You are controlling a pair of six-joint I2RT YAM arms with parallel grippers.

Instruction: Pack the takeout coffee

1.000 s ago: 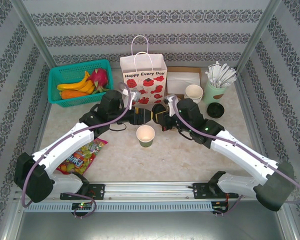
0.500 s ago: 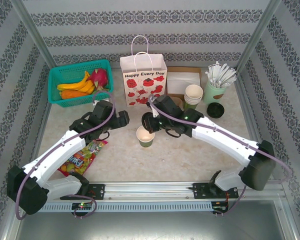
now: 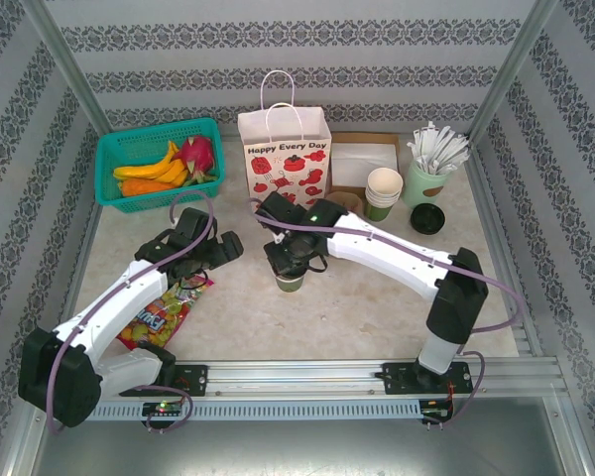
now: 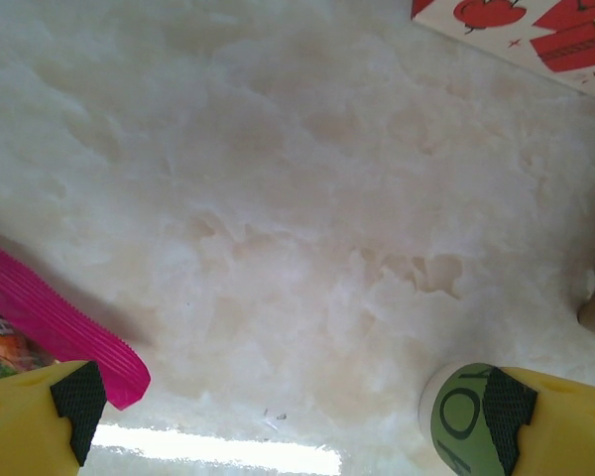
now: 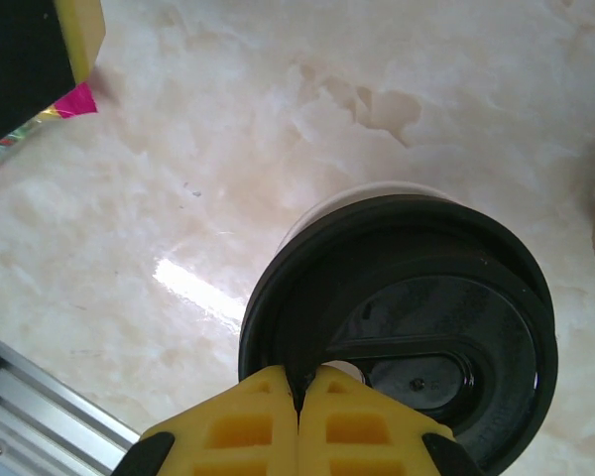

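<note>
The dark-green coffee cup [image 3: 291, 283] stood on the table [image 3: 377, 307] before the paper bag [image 3: 286, 164], not yet bagged, with the right gripper [image 5: 299, 382] pinching the black lid [image 5: 407, 317] over it, perhaps not fully seated, and the left gripper [image 4: 290, 418] spread wide and empty beside it.

"Happy Every Day" on the paper bag [image 3: 285, 159] (dark lettering), snack packet [image 3: 157, 315] print illegible

Left wrist cam: green cup [image 4: 454, 421] cut off at 5 o'clock, candy bag [image 4: 69, 332] at 8, paper bag [image 4: 535, 30] at 1. Overhead, right hand [image 3: 293, 260] hides most of the cup; on the right wrist cam the black lid [image 5: 407, 317] has its rim tucked between the fingertips.
</note>
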